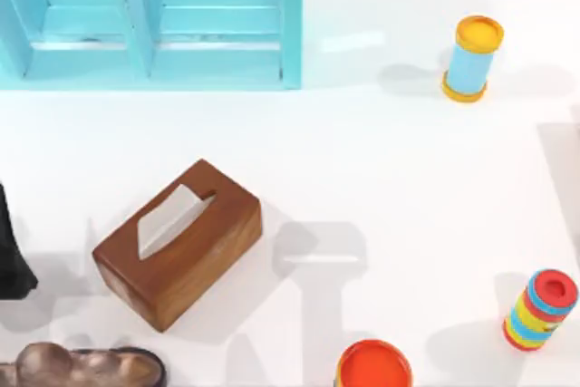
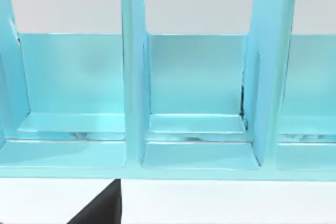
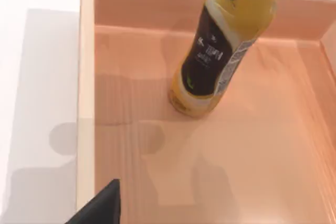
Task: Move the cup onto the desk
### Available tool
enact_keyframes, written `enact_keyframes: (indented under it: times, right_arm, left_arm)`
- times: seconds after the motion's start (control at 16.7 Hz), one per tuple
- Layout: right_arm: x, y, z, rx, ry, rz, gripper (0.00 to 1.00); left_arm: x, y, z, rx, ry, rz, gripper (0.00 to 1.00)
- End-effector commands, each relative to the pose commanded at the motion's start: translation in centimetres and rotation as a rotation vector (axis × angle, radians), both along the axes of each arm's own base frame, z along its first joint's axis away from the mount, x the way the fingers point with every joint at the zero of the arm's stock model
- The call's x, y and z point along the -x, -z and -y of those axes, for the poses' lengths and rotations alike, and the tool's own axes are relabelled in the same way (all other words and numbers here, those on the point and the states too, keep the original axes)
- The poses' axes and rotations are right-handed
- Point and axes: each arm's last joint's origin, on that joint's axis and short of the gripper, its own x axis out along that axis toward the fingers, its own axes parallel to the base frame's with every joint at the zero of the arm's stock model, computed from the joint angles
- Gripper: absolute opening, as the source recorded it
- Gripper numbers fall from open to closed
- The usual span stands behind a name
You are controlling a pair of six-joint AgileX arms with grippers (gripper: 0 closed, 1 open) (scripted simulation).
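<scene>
The desk (image 1: 408, 178) carries a wooden tissue box (image 1: 178, 242) just beside the left arm (image 1: 13, 251), whose left gripper (image 2: 100, 211) faces the light-blue shelf unit (image 2: 197, 103) (its grip cannot be told). Below the right gripper (image 3: 100, 205), grip equally unclear, a yellow juice bottle (image 3: 220, 45) stands in a wooden tray (image 3: 86, 77)

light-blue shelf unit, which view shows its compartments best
The left wrist view: it faces the light-blue shelf unit head-on, so the upright dividers, back walls and floors of the open compartments are plain to see. The top view catches the unit at the far left corner of the desk, cut off by the picture's edge. The right wrist view looks into a wooden tray holding a bottle.
</scene>
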Motion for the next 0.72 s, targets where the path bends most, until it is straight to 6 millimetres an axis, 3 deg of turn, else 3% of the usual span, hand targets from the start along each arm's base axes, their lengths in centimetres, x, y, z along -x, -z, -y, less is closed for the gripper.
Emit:
enact_keyframes:
  times: [0.36, 0.72]
  right_arm:
    - [-4.6, -2.8, 6.0, -0.063, 0.052, -0.56, 1.0]
    - [-7.3, -2.5, 12.3, -0.229, 0.018, -0.901, 1.0]
  left_arm:
    - [0.0, 0.0, 0.0, 0.0, 0.0, 0.0, 1.0]
    - [0.0, 0.0, 0.0, 0.0, 0.0, 0.0, 1.0]
